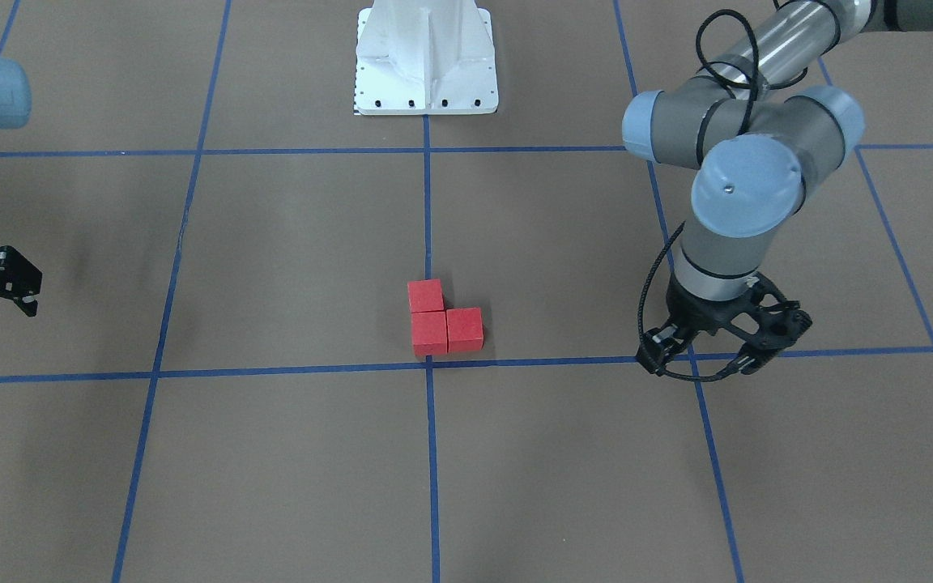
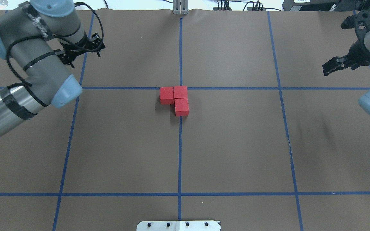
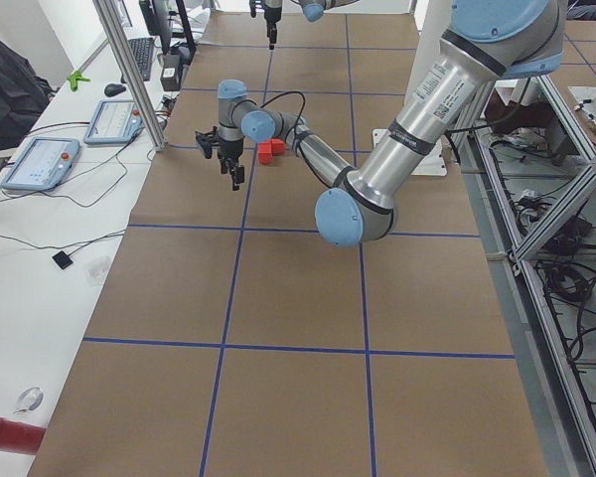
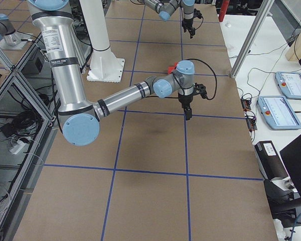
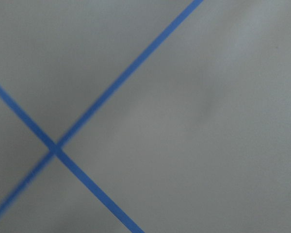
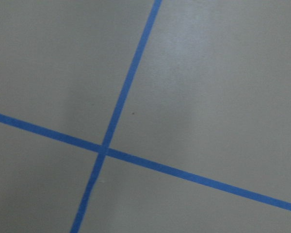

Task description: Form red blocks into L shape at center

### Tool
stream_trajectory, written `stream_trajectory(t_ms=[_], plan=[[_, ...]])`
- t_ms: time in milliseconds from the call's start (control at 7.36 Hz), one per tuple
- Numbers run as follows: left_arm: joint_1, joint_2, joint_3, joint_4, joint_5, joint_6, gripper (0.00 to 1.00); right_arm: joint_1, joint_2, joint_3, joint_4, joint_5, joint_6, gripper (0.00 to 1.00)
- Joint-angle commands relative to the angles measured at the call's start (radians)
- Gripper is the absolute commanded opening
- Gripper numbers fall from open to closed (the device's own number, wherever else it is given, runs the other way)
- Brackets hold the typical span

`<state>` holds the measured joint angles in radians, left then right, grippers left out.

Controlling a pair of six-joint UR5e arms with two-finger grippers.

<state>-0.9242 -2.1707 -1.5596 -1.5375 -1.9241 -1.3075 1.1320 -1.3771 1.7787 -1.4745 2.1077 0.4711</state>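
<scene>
Three red blocks (image 2: pixel 180 92) lie flat and touching in an L, just on the robot's side of the center (image 2: pixel 180 88), where two blue tape lines cross. In the front-facing view the blocks (image 1: pixel 429 333) sit just above that crossing (image 1: pixel 429 366). My left gripper (image 2: pixel 83 49) is open and empty, about one grid square to the side of the blocks; it also shows in the front-facing view (image 1: pixel 701 363). My right gripper (image 2: pixel 340 45) is open and empty at the far side edge, cut off in the front-facing view (image 1: pixel 1 279). Both wrist views show only bare floor and tape.
The white robot base plate (image 1: pixel 426 65) stands behind the blocks on the centre line. The left arm's elbow (image 2: pixel 30 80) hangs over the left squares. Tablets (image 3: pixel 40 159) and cables lie on the side tables, and a metal post (image 4: pixel 251 37) stands by the table.
</scene>
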Motion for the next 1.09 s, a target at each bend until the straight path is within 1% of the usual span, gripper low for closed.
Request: stream_trajectory(t_ms=[0, 136, 272, 408, 544, 679, 815, 951], plan=[[-0.109, 0.189, -0.085, -0.083, -0.009, 0.335, 1.00, 0.078, -0.039, -0.010, 0.000, 0.041, -0.058, 0.99], [-0.164, 0.262, -0.086, -0.146, -0.079, 0.456, 1.00, 0.106, -0.056, -0.019, 0.000, 0.061, -0.113, 0.99], [-0.244, 0.346, -0.091, -0.217, -0.183, 0.616, 1.00, 0.150, -0.069, -0.047, 0.000, 0.095, -0.177, 0.99], [-0.325, 0.427, -0.093, -0.261, -0.246, 0.769, 1.00, 0.214, -0.089, -0.089, 0.000, 0.147, -0.274, 0.99], [-0.399, 0.487, -0.097, -0.260, -0.286, 0.918, 1.00, 0.282, -0.115, -0.134, 0.000, 0.197, -0.373, 0.99], [-0.486, 0.533, -0.094, -0.251, -0.314, 1.112, 1.00, 0.343, -0.135, -0.165, 0.000, 0.212, -0.466, 0.99], [-0.551, 0.572, -0.086, -0.250, -0.319, 1.233, 1.00, 0.382, -0.164, -0.176, 0.000, 0.213, -0.497, 0.99], [-0.592, 0.604, -0.064, -0.251, -0.320, 1.290, 1.00, 0.409, -0.189, -0.176, 0.000, 0.230, -0.497, 0.99]])
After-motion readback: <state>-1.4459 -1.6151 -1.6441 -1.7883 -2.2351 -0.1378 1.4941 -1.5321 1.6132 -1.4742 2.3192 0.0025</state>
